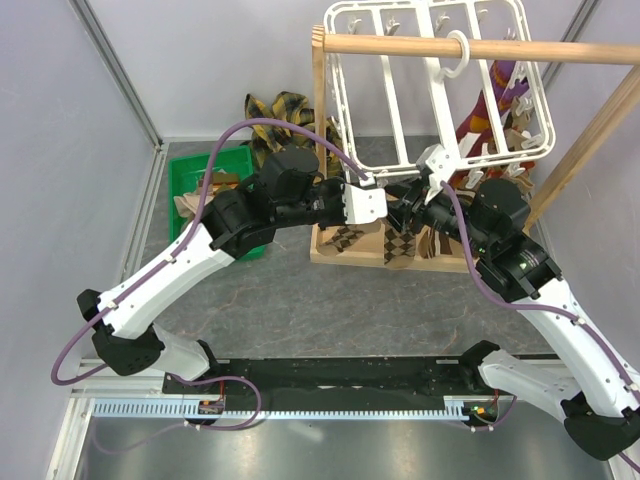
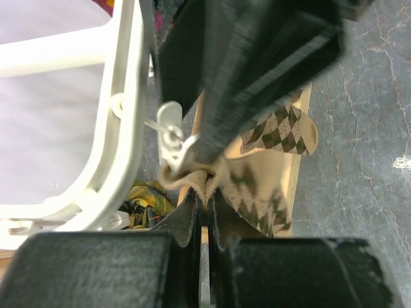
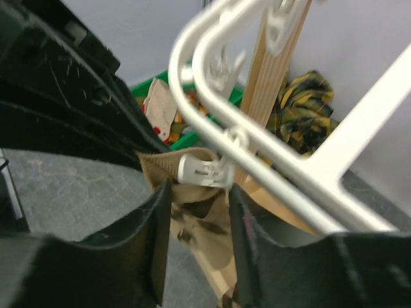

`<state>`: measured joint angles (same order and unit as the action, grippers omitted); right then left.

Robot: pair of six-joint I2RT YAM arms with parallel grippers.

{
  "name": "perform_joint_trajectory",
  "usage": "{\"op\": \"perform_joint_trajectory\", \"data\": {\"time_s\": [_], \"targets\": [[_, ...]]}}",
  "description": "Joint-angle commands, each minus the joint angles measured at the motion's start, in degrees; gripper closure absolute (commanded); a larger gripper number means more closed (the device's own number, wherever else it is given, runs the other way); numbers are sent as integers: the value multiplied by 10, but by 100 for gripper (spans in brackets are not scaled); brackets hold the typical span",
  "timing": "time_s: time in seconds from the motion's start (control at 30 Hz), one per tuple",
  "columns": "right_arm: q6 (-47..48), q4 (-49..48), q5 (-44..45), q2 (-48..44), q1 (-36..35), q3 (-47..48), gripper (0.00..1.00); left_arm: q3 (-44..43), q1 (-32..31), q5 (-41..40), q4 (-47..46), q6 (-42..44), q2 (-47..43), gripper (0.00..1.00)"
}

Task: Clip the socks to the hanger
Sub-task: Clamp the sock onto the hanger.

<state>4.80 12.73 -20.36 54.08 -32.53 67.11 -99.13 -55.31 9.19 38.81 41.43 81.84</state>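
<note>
The white grid hanger (image 1: 430, 80) hangs by its hook from a wooden rod. A beige argyle sock (image 2: 257, 186) hangs below its near rail. My left gripper (image 2: 205, 202) is shut on the sock's cuff, just under a white clip (image 2: 172, 138). In the right wrist view the clip (image 3: 202, 172) sits on the cuff (image 3: 160, 165), right at the tips of my right gripper (image 3: 199, 189), whose jaws stand open on either side. Both grippers meet under the hanger's near edge (image 1: 400, 203). Striped socks (image 1: 495, 110) hang at the hanger's right side.
The wooden rack's rod (image 1: 520, 48) and post (image 1: 320, 110) carry the hanger. Over its tray (image 1: 335, 258) hangs another argyle sock (image 1: 400, 245). A green bin (image 1: 195, 170) with socks stands at the left, and a yellow-black plaid cloth (image 1: 280, 105) lies behind it.
</note>
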Motion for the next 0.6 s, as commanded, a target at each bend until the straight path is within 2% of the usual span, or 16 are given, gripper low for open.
{"op": "perform_joint_trajectory", "data": {"time_s": [0.0,0.17,0.2,0.27,0.37,0.4,0.5,0.57], "targets": [[-15,54,-28,-5,-7,-9,47,-2,0,-3,-35,-21,0,98],[-29,54,-2,-15,-7,-4,35,4,0,-15,-49,-33,-11,95],[-33,54,1,-20,-7,-3,30,7,0,-17,-59,-35,-14,89],[-39,54,8,-27,-7,-1,27,17,1,-23,-70,-42,-19,85],[-44,54,25,-42,-7,-2,21,37,0,-29,-97,-57,-41,72],[-44,55,38,-49,-7,-3,19,44,1,-31,-106,-59,-48,63],[-46,59,76,-59,-7,-10,17,90,1,-42,-147,-73,-83,47],[-48,62,99,-61,-7,-15,16,112,1,-51,-179,-86,-116,41]]}}
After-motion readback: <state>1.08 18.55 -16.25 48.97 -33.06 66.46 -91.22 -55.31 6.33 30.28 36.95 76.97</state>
